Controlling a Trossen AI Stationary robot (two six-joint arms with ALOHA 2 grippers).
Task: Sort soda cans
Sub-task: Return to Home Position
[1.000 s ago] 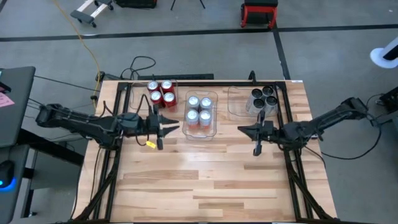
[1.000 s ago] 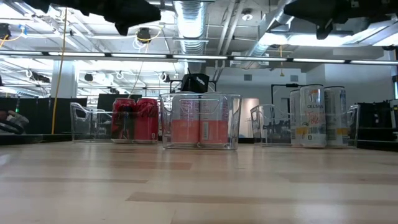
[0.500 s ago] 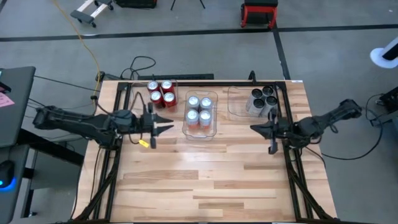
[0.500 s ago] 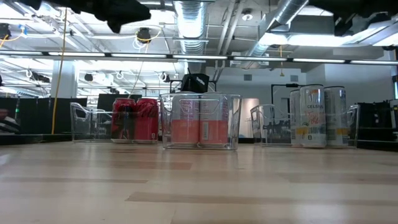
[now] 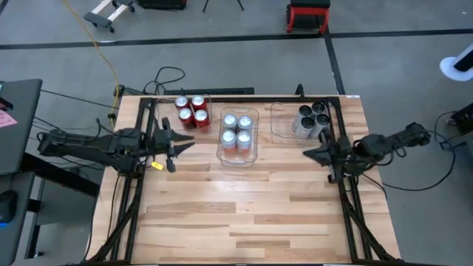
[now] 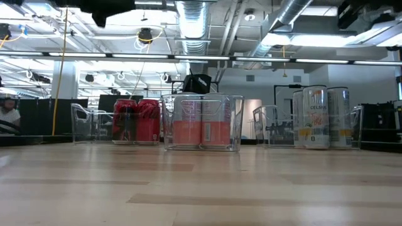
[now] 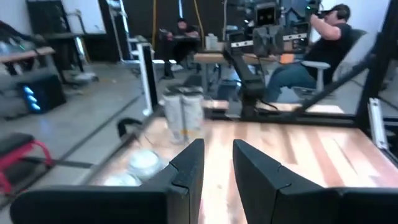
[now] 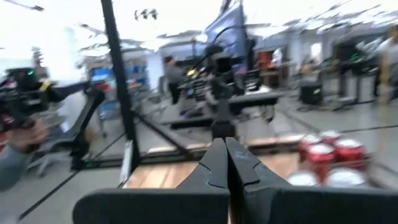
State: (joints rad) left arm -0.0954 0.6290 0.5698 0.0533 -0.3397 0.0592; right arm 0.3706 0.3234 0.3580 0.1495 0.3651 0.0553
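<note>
The soda cans stand upright in three clear bins along the table's far side. Red cans (image 5: 191, 111) (image 6: 138, 120) fill the left bin. Silver-topped cans (image 5: 237, 131) (image 6: 202, 122) stand in the middle bin. Dark-topped, light-bodied cans (image 5: 312, 118) (image 6: 320, 117) stand in the right bin. My left gripper (image 5: 186, 144) (image 7: 217, 152) hovers near the table's left edge, just nearer than the red cans, open by a narrow gap and holding nothing. My right gripper (image 5: 309, 154) (image 8: 226, 149) hovers near the right edge, nearer than the dark-topped cans, shut and holding nothing.
Black frame rails (image 5: 140, 185) (image 5: 347, 199) run along both sides of the table. The bare wooden top (image 5: 244, 207) takes up the near half. Cables (image 5: 166, 77) lie beyond the far edge. People sit in the room behind (image 7: 323, 37) (image 6: 7, 113).
Both arms have drawn back from the table's middle. The left gripper has moved toward the left edge and the right gripper toward the right edge. The cans and bins have stayed put.
</note>
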